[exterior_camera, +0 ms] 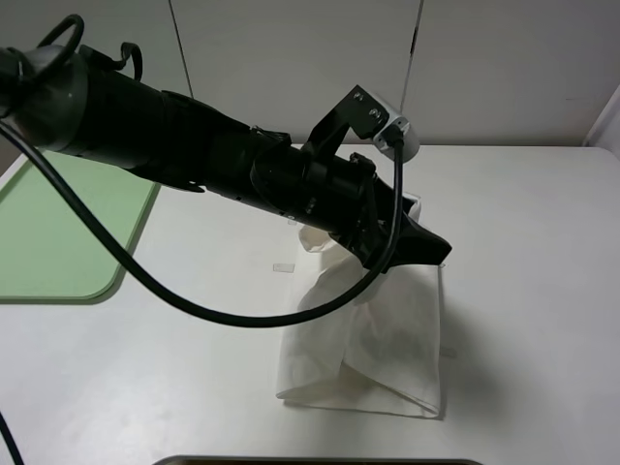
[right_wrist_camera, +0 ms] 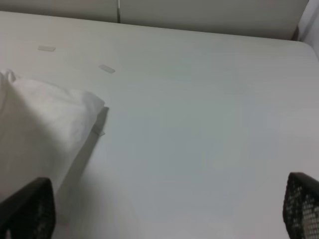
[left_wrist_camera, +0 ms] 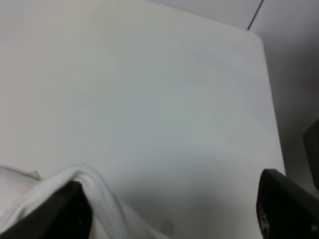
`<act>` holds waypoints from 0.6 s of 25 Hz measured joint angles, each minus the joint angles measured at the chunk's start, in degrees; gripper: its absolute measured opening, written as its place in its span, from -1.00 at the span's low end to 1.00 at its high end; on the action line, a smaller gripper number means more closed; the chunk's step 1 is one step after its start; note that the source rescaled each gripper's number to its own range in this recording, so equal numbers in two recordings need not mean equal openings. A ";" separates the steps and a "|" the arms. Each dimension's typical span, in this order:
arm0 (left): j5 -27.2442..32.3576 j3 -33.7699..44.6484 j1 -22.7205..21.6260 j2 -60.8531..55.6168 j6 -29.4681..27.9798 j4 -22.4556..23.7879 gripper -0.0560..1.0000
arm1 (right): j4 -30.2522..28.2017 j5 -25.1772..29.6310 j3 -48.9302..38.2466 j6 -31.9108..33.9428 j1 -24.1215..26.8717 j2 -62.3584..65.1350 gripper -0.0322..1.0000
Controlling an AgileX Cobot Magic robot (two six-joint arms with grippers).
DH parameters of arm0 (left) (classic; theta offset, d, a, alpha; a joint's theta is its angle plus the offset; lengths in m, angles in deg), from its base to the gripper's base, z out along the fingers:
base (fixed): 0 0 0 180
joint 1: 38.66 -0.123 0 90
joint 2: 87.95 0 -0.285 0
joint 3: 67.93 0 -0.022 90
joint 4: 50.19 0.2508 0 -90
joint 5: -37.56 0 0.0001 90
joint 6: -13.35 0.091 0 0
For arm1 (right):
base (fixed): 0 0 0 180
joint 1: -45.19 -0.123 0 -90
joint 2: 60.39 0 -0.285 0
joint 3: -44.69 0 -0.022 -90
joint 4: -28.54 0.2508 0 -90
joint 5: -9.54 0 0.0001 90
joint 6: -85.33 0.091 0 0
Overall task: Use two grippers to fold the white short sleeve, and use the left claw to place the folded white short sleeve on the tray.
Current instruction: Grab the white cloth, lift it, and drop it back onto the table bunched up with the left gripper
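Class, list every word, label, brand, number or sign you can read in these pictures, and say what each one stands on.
None: no view shows any readable text.
The white short sleeve, the tray, the grey box and the pale tape strips show no lettering, numbers or signs.

White table; green tray at left; white short sleeve centre; tape strip

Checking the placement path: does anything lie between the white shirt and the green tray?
Nothing visible blocks it. Between the white short sleeve and the tray there is only the table with one flat tape strip.
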 joint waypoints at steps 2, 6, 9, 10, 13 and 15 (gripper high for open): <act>-0.47 0.00 0.00 0.00 0.01 0.00 0.39 | 0.00 0.00 0.00 0.00 0.00 0.00 1.00; -0.72 0.00 0.00 0.00 -3.55 -0.03 0.39 | 0.00 0.00 0.00 0.00 0.00 0.00 1.00; -0.72 0.00 0.12 0.00 -8.99 -0.11 0.39 | 0.00 0.00 0.00 0.00 0.00 0.00 1.00; -0.72 0.00 0.11 0.00 -10.58 -0.11 0.39 | 0.00 0.00 0.00 0.00 0.00 0.00 1.00; -0.51 0.00 0.18 0.00 -16.23 -0.15 0.39 | 0.00 0.00 0.00 0.00 0.00 0.00 1.00; 0.56 0.00 0.18 0.00 -26.44 -0.18 0.39 | 0.00 0.00 0.00 0.00 0.00 0.00 1.00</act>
